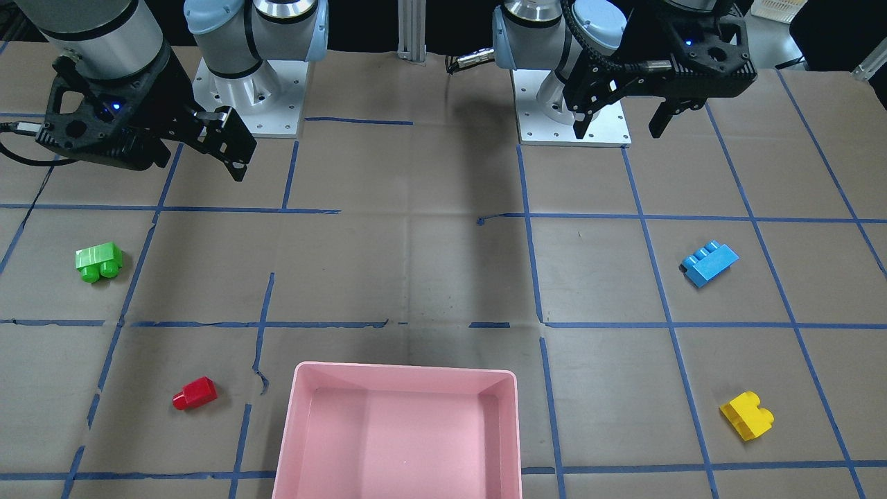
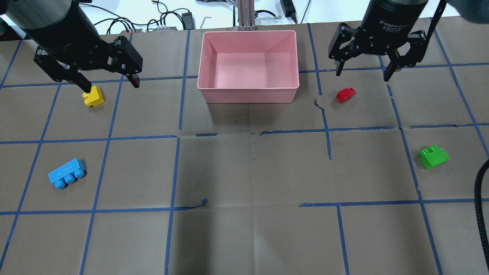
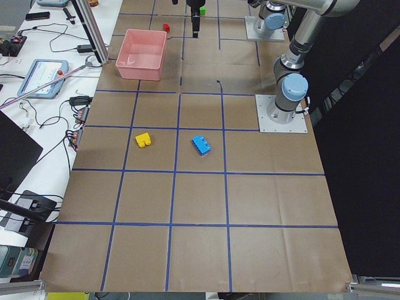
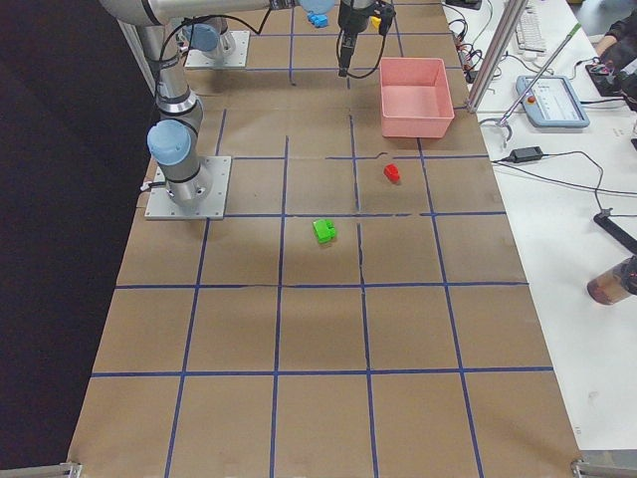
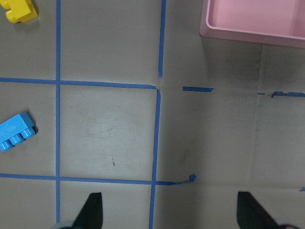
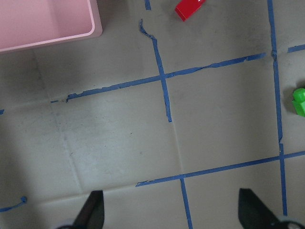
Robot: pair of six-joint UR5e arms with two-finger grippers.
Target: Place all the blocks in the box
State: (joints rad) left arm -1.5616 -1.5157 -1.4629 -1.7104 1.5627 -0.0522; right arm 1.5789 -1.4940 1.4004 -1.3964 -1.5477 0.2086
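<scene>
Pink box [image 1: 405,378] cropped, green block [image 6: 299,101] edge-cut

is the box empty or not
Empty: the box shows only bare pink floor; red block, green block, blue block and yellow block lie outside.

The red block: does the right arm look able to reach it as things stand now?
Probably yes. The red block lies alone on the right arm's side, apart from the box, with nothing over it or against it. The right gripper hangs open and empty above that area.
</scene>
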